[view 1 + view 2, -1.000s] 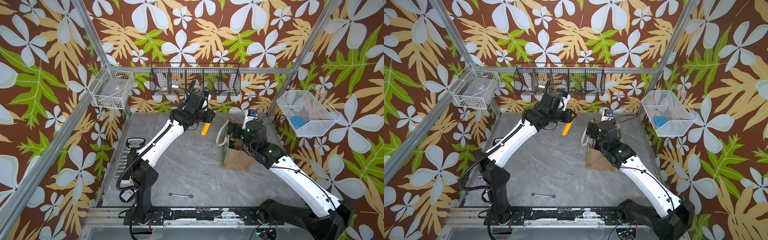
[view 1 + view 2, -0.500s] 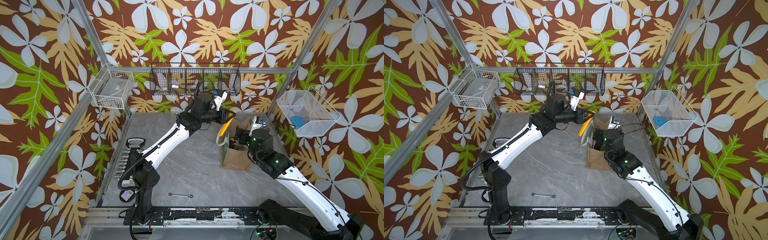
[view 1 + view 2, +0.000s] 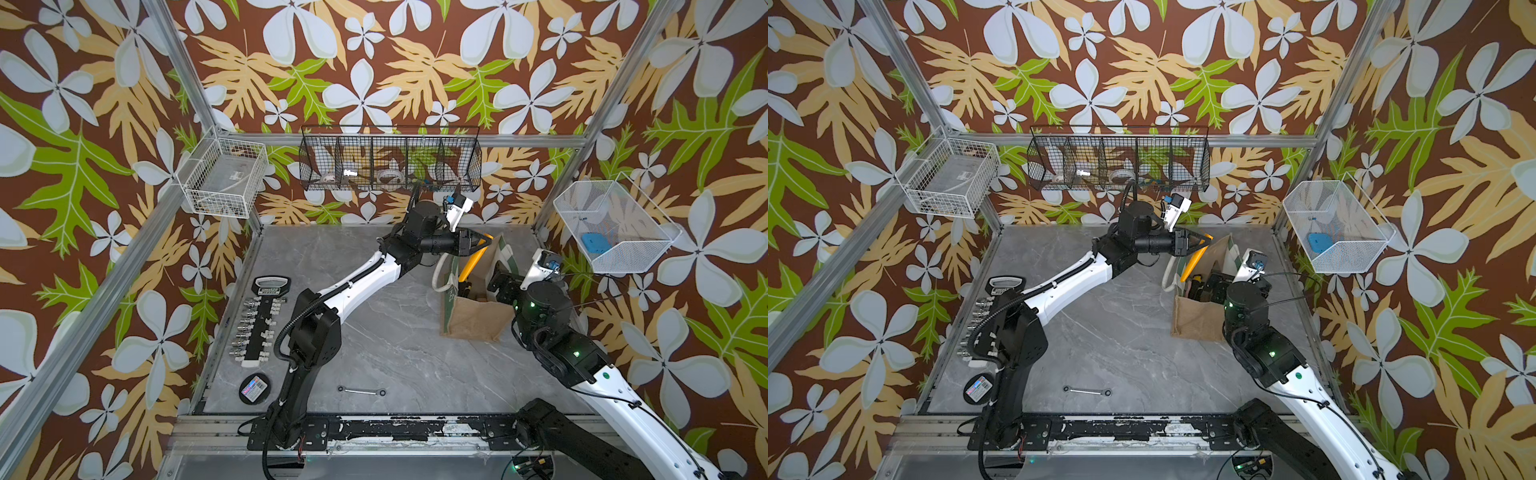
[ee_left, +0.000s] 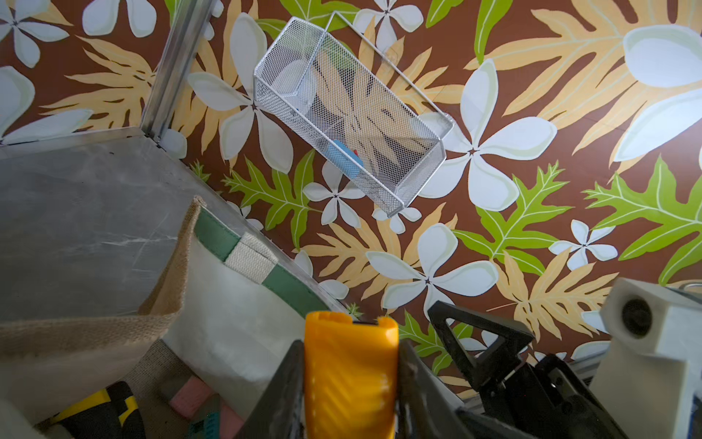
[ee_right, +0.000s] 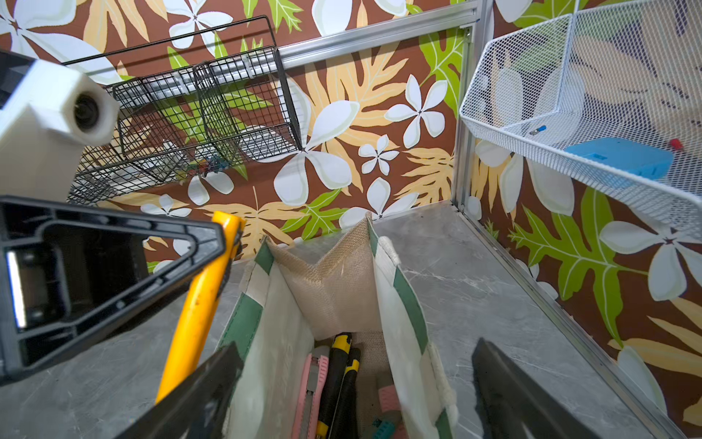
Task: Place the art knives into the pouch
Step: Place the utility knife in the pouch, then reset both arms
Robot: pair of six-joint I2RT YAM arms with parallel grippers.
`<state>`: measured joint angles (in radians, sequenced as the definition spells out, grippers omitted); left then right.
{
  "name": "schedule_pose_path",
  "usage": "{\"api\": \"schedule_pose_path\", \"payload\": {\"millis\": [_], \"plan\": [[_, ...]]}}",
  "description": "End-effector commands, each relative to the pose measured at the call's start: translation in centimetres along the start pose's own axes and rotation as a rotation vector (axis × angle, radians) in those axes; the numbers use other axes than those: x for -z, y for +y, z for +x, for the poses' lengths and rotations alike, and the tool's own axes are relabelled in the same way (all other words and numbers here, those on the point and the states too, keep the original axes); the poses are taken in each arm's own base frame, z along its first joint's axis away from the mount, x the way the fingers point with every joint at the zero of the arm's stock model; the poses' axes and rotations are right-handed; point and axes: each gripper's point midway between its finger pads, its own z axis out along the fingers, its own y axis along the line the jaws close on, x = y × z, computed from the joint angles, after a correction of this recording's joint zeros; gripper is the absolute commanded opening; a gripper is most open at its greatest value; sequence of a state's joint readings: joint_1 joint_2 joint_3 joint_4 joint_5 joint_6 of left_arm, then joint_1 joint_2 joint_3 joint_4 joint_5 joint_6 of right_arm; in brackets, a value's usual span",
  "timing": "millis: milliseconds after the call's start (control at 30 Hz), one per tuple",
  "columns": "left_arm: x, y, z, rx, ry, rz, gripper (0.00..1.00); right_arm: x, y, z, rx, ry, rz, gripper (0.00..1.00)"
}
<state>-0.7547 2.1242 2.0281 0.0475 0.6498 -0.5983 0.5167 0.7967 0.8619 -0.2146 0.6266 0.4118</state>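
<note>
1. The left tool (image 3: 473, 244) was clamped on the yellow art knife (image 3: 472, 261), which hung slanted, tip down, over the open mouth of the pouch (image 3: 473, 318).
2. The right tool (image 3: 500, 286) stood spread wide astride the pouch's rim, gripping nothing.
3. Insertion was in hand. The next move probably called for lowering the knife past the rim, then letting go.

Small wrench (image 3: 361, 391) on grey tabletop (image 3: 374, 345), socket rack (image 3: 261, 324) well apart
</note>
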Motion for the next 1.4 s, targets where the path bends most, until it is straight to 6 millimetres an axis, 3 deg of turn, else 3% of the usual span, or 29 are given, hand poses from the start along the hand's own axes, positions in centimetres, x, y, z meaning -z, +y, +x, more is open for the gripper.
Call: {"api": "schedule_pose_path", "payload": {"millis": [0, 133, 200, 400, 433, 533, 633, 800, 900, 1000, 1067, 1167, 1367], "plan": [[-0.4, -0.4, -0.3, -0.008, -0.002, 0.034, 0.23, -0.1, -0.1, 0.0, 0.003, -0.002, 0.010, 0.95], [-0.8, 0.5, 0.4, -0.018, 0.025, 0.002, 0.28, -0.2, 0.1, 0.2, 0.010, 0.007, 0.006, 0.97], [-0.7, 0.7, 0.6, -0.022, 0.033, -0.002, 0.37, -0.3, 0.1, 0.2, 0.013, 0.010, 0.006, 0.98], [-0.3, 0.6, 0.9, -0.050, 0.041, -0.016, 0.75, -0.2, 0.0, 0.1, 0.004, 0.011, 0.011, 1.00], [-0.2, 0.7, 1.0, -0.055, 0.043, -0.021, 0.97, -0.2, 0.0, 0.2, 0.005, 0.014, 0.010, 1.00], [0.1, 0.9, 0.7, -0.076, 0.048, -0.063, 1.00, -0.2, 0.1, 0.3, 0.008, 0.020, 0.007, 1.00], [1.7, 1.4, -0.5, -0.128, 0.023, -0.172, 1.00, -0.2, -0.1, 0.4, 0.019, 0.016, 0.015, 1.00], [8.2, 2.8, -4.1, -0.160, -0.129, -0.356, 1.00, -0.1, -2.1, -0.3, 0.081, -0.062, 0.117, 1.00], [13.9, 3.8, -5.7, -0.133, -0.250, -0.433, 1.00, -0.5, -3.1, -1.1, 0.086, -0.090, 0.143, 1.00], [19.9, 5.4, -5.8, -0.127, -0.356, -0.578, 1.00, -1.2, -4.3, -1.5, 0.036, -0.069, 0.141, 1.00], [24.0, 6.9, -4.9, -0.137, -0.410, -0.724, 1.00, -1.3, -6.1, -1.5, -0.004, -0.057, 0.190, 1.00], [28.6, 9.1, -2.7, -0.156, -0.439, -0.925, 1.00, -1.4, -8.6, -1.4, -0.046, -0.052, 0.256, 1.00], [34.0, 13.1, 1.8, -0.039, -0.444, -1.046, 1.00, -3.7, -12.3, 1.7, -0.143, 0.055, 0.293, 1.00]]}}
